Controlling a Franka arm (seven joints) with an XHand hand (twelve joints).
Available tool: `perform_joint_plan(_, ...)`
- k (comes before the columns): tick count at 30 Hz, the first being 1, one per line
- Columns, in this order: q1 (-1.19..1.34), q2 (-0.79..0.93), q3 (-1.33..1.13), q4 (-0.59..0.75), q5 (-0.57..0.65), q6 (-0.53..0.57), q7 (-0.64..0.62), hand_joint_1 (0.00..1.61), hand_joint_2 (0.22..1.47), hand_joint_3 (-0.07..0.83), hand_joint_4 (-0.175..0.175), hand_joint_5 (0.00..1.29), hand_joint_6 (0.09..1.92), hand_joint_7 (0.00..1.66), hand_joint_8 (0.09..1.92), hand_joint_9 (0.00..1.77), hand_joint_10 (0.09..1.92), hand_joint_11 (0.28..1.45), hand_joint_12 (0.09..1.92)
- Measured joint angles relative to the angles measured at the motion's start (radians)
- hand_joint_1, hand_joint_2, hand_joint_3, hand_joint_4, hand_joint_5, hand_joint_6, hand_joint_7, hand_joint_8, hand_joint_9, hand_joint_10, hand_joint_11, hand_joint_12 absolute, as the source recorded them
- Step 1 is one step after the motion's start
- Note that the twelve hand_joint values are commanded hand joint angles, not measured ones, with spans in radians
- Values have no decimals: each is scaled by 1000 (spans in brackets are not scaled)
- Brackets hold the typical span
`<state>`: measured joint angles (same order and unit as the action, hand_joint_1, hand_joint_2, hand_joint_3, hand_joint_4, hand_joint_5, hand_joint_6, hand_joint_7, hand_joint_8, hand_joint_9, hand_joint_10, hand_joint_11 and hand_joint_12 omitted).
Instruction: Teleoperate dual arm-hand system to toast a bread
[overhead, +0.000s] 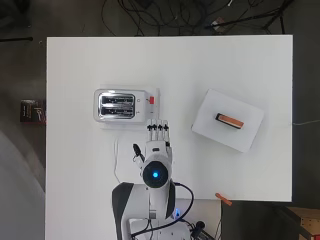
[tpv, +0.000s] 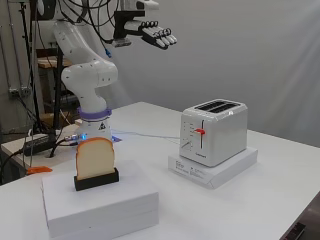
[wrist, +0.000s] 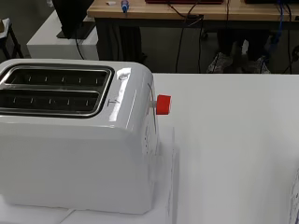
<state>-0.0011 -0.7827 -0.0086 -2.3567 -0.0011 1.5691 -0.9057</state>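
Bread (tpv: 95, 158) upright in black holder (tpv: 96, 180), untouched; toaster (tpv: 215, 131) slots empty. Hand (tpv: 150, 30) high above counter (tpv: 280, 190), fingers (tpv: 162, 36) straight, side by side, empty. Fetch step pending: next, reach across to the slice.

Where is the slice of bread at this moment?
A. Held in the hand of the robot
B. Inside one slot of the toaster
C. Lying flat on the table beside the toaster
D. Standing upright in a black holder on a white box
D. The slice of bread stands upright in the black holder on the white box; the toaster slots are empty and the hand holds nothing.
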Motion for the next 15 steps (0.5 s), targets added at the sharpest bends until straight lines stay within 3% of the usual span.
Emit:
perform_joint_plan(6,-8,71,-33,40,-20,-30,-2,241,1119,2,-48,299,87,369,87,492,87,453,87)
perform_joint_plan(15,-29,236,-116,142,-68,-81,-6,220,1100,-7,-13,350,87,396,87,533,87,474,87)
